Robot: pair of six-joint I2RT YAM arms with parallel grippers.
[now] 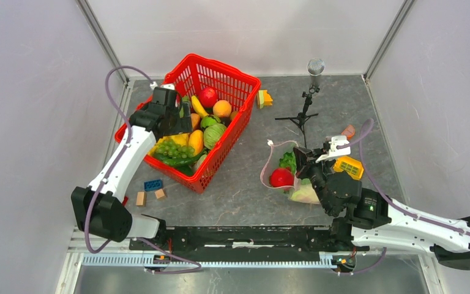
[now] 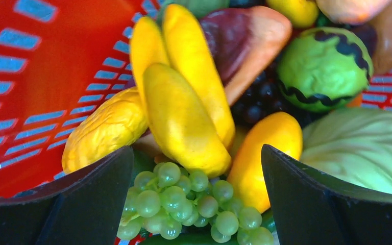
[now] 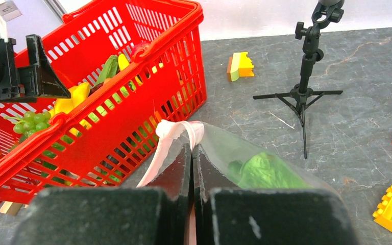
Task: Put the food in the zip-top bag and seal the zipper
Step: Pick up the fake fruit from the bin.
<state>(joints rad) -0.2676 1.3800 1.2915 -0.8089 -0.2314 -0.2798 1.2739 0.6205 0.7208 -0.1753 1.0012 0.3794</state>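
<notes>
The clear zip-top bag (image 1: 294, 180) lies right of centre with green lettuce (image 1: 288, 161), a round red fruit (image 1: 281, 177) and a cream-white vegetable (image 1: 305, 194) inside. My right gripper (image 1: 303, 160) is shut on its pale pink zipper strip (image 3: 176, 131) and holds that edge up; the lettuce (image 3: 265, 172) shows through the plastic. My left gripper (image 1: 174, 122) is open inside the red basket (image 1: 235, 76), its black fingers (image 2: 87, 199) either side of green grapes (image 2: 184, 201), just below yellow bananas (image 2: 184, 102).
The basket holds more toy produce: corn (image 2: 104, 127), a green-striped fruit (image 2: 324, 66), pale cabbage (image 2: 367, 148). A microphone on a black tripod (image 1: 306, 104) stands behind the bag. Yellow blocks (image 1: 349, 165), an orange block (image 1: 347, 130), blue and wooden blocks (image 1: 153, 185) lie around.
</notes>
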